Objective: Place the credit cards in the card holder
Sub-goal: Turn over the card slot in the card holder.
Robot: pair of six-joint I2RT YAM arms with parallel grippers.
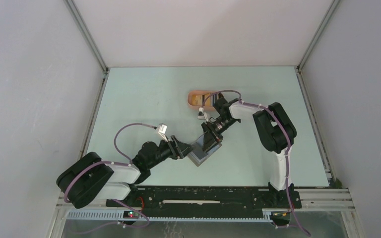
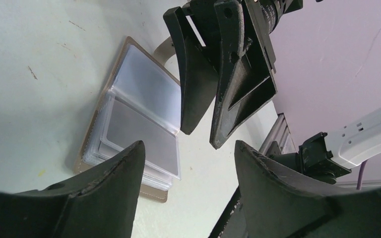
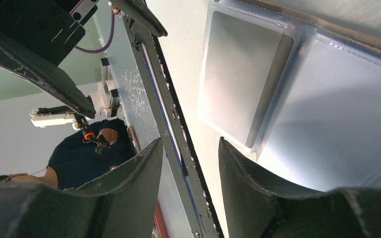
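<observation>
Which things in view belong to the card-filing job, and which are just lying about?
Belongs to the job: card holder, lying open; grey card in its sleeve; orange-yellow card; left gripper; right gripper.
Just there: salmon-pink tray under that card; person beyond the table.

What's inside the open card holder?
The card holder shows clear plastic pockets, and one holds a grey card. More pockets are stacked underneath and covered, so whether they hold cards cannot be seen.
</observation>
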